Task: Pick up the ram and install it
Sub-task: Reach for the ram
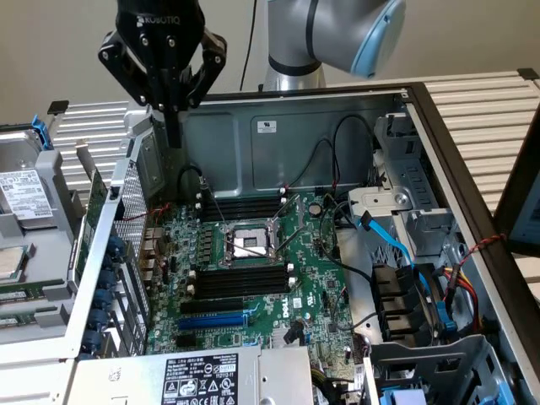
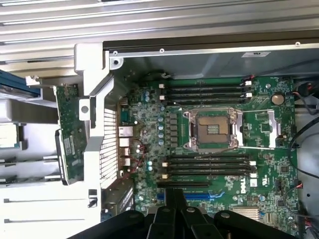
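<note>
Jaws pressed tight together, nothing between them: the gripper (image 1: 173, 135) hangs with its black fingers (image 1: 172, 114) pointing straight down, empty, above the rim of the open computer case (image 1: 253, 143) at the case's far corner on the exterior view's left. From the wrist view the closed gripper (image 2: 174, 195) sits over the case's interior, above the motherboard (image 2: 269, 124) near the blue expansion slot (image 2: 197, 196). Inside the case, the CPU socket (image 1: 246, 245) lies open in the middle of the board, with long black memory slots (image 1: 240, 283) on either side of it, all of them bare. The ram (image 1: 93, 211) is outside the case, in the grey holder at the exterior view's left edge, well apart from the gripper; the wrist view shows the ram (image 2: 69, 134) in that same holder, at the left edge. At the case's other side, a blue cable (image 1: 396, 245) loops over the drive bays.
</note>
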Tool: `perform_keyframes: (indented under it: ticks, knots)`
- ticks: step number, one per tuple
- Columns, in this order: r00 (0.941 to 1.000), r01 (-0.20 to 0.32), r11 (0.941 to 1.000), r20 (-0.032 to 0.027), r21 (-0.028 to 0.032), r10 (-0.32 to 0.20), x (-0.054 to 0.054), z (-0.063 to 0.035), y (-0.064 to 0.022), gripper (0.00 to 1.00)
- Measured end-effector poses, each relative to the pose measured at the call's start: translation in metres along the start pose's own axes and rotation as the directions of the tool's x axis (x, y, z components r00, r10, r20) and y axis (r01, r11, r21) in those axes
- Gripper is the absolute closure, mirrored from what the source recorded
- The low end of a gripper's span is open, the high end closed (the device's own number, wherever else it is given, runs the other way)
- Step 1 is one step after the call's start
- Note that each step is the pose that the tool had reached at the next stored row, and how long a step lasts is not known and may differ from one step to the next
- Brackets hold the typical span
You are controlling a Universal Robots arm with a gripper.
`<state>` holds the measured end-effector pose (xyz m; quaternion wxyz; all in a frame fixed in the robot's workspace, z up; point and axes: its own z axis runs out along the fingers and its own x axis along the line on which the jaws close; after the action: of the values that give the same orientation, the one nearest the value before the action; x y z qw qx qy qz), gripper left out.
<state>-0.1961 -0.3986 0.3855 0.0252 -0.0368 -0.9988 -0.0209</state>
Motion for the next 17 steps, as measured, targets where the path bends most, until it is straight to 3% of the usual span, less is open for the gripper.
perform_keyframes:
  ticks: [2,3,4,6,7,17]
  knots:
    - [1.0000,0.000,1.0000,0.0061,0.0021,0.000,0.007,0.0019,-0.0006,0.89]
    - [0.9999,0.000,1.0000,0.0137,0.0036,0.000,0.009,0.0024,-0.0008,0.89]
    - [0.9997,0.001,1.0000,0.0233,0.0053,-0.001,0.012,0.0027,-0.0010,0.89]
    - [0.9987,0.001,1.0000,0.0508,0.0084,-0.002,0.015,0.0031,-0.0012,0.89]
    - [0.9983,0.002,1.0000,0.0575,0.0087,-0.002,0.017,0.0033,-0.0014,0.89]
    - [0.9981,0.002,1.0000,0.0612,0.0086,-0.002,0.062,0.0059,-0.0046,0.89]
